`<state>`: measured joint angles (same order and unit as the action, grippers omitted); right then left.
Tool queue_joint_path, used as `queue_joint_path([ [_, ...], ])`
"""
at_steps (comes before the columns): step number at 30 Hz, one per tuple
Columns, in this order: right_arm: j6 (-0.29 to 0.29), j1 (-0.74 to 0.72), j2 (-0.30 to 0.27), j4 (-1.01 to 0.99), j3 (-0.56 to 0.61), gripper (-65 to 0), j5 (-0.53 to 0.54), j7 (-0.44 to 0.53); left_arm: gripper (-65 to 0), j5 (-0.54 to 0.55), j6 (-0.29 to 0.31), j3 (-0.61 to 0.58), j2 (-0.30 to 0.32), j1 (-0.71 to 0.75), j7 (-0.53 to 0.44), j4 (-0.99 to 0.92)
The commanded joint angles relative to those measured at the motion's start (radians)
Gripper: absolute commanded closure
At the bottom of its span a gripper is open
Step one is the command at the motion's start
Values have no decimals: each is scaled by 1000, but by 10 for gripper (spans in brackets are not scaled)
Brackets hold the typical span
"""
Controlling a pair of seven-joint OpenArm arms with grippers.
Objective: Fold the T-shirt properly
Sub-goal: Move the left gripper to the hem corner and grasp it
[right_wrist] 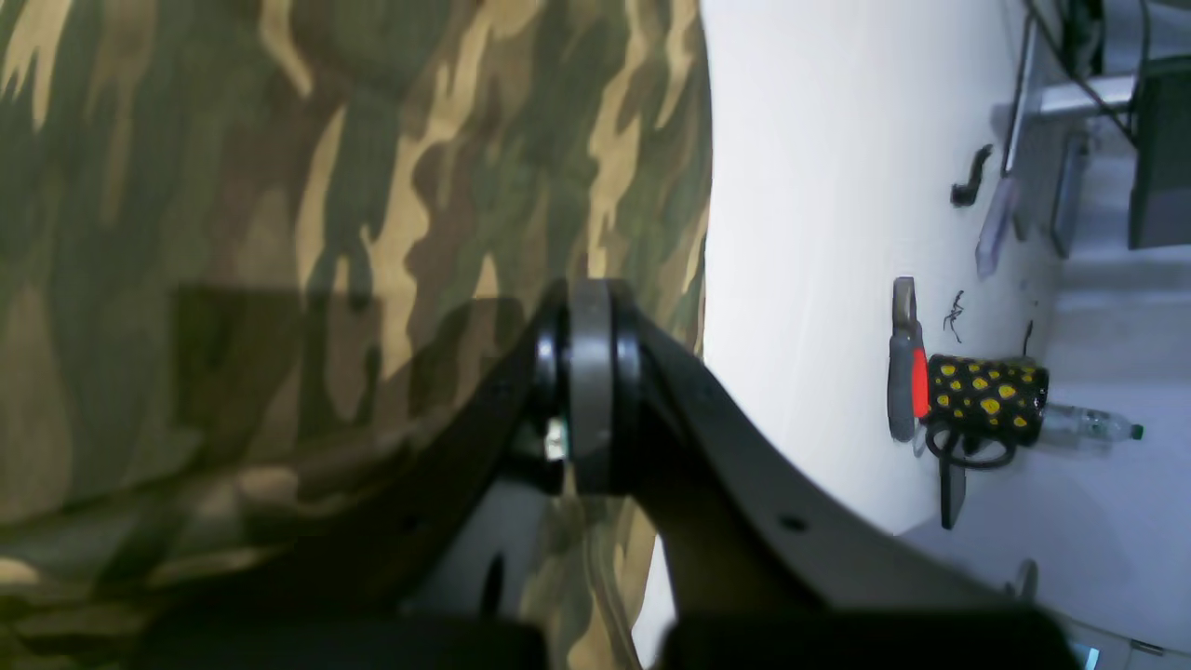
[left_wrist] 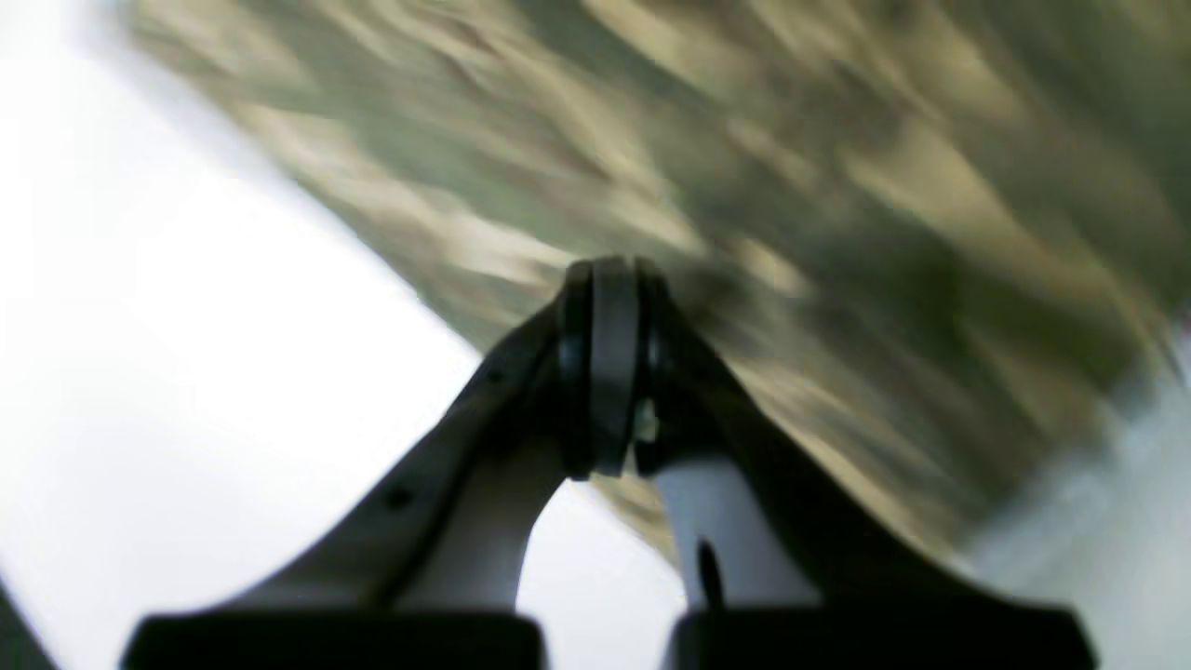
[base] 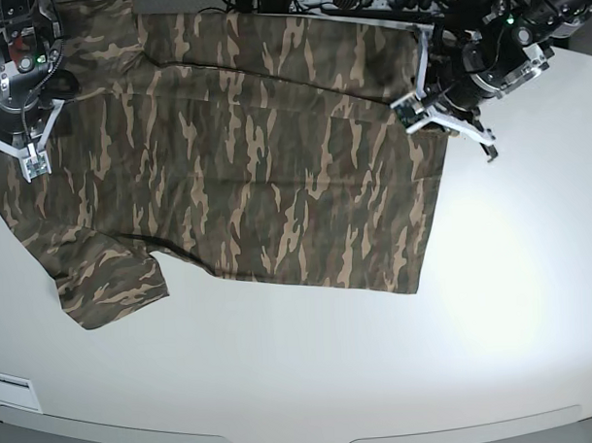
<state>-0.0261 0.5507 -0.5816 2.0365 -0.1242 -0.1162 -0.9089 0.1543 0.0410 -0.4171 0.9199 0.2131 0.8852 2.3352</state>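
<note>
I see the T-shirt (base: 246, 175) spread flat across the far half of the white worktop (base: 379, 374); my left claw (base: 489, 153) is fully closed and empty, over the shirt just inside its edge; my right claw (base: 29, 165) is closed too, gripping nothing, over the cloth.

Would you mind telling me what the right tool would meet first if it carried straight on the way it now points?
Most likely the T-shirt: the right tool, shut, points at the camouflage cloth near its edge by the white table. Depth is unclear; it may touch already.
</note>
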Motion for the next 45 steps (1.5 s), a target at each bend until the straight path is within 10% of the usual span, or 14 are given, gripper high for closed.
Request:
queue_joint_path([
  [1,-15,-2,-18,17,-8,0,-19,9,0,-28,-50,47,16,-9,-38,21],
  [12,-23,-25,-18,17,-8,0,-19,20,0,261,22,438,-131,-238,-157,-455],
  [19,-23,-30,-18,17,-8,0,-19,26,0,539,229,464,-285,-541,-174,-986],
  [32,-23,-30,-18,17,-8,0,-19,28,0,630,327,463,-503,-747,-163,-1490],
  [40,-22,-33,-18,17,-8,0,-19,35,0,814,473,463,-574,-749,118,-1501],
  [45,-23,-33,-18,17,-8,0,-19,34,-336,855,481,463,-570,-772,189,-1501],
])
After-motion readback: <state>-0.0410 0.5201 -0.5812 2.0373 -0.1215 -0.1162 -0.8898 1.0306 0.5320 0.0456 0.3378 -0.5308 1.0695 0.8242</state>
